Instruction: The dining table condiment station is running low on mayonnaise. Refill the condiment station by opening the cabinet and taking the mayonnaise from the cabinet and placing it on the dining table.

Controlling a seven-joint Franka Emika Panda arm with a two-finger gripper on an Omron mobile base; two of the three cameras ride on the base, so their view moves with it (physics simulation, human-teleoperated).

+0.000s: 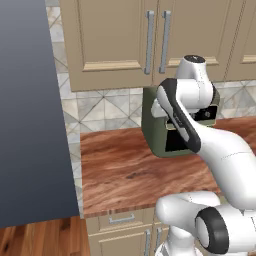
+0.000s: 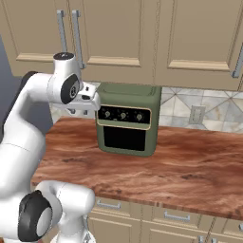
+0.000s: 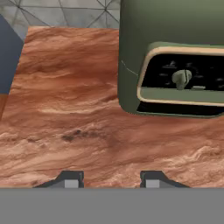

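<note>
Hand view: the claw (image 3: pixel 109 178) is seen open and empty, the green oven (image 3: pixel 175 65) ahead to its right. Above the claw, the cabinet (image 1: pixel 115 35) is closed; its stiff silver bar handle (image 1: pixel 149 42) is probably best gripped mid-length.

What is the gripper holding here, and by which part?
Nothing. The gripper is open and empty above the wood counter, beside the green oven.
</note>
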